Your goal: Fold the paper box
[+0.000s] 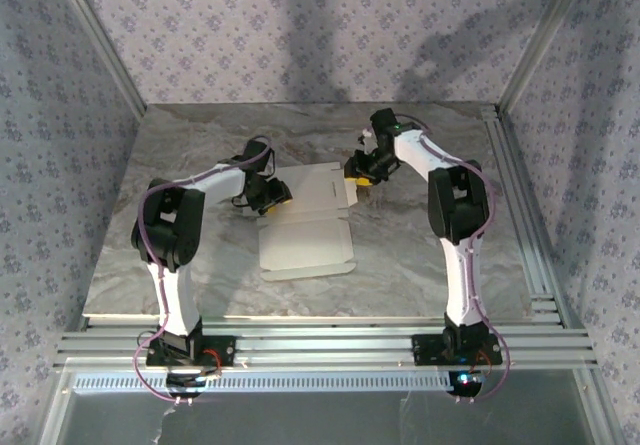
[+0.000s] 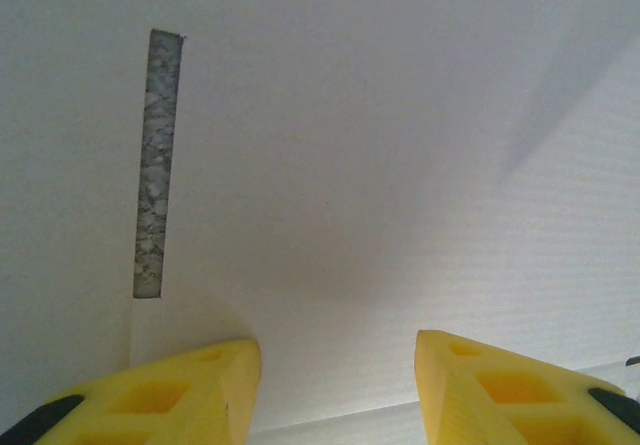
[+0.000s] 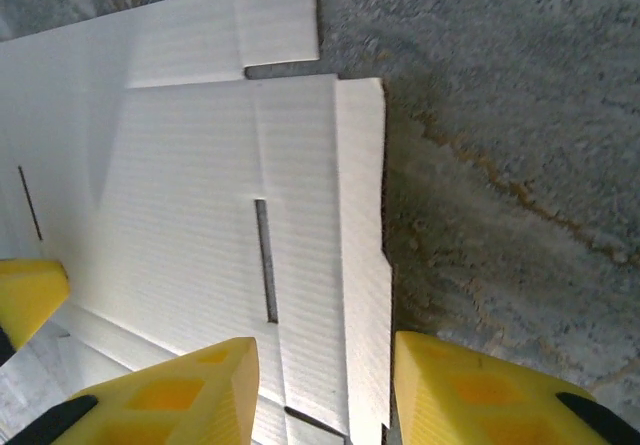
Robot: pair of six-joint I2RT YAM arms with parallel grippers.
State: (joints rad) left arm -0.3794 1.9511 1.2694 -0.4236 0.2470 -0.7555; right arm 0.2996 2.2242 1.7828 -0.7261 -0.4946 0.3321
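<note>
My right claw [image 3: 325, 350], jaws part open and gripping nothing, straddles the right edge flap [image 3: 362, 215] of the paper box [image 1: 305, 240], which lies flat, white face up, on the table [image 1: 430, 265], so I should pinch squarely beside the slot [image 3: 266, 265] and hinge it inward, minding my left claw [image 2: 335, 355], likewise open, poised over the opposite panel.

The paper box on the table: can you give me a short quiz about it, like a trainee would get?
1. True or false: the paper box is already folded shut.
2. The right gripper has its jaws: A) astride the card's edge, B) high above the card's middle, C) nowhere near the card.
3. Fill in: the card's upturned face is ____.
Key: 1 false, it lies flat and unfolded; 2 A; 3 white.
</note>
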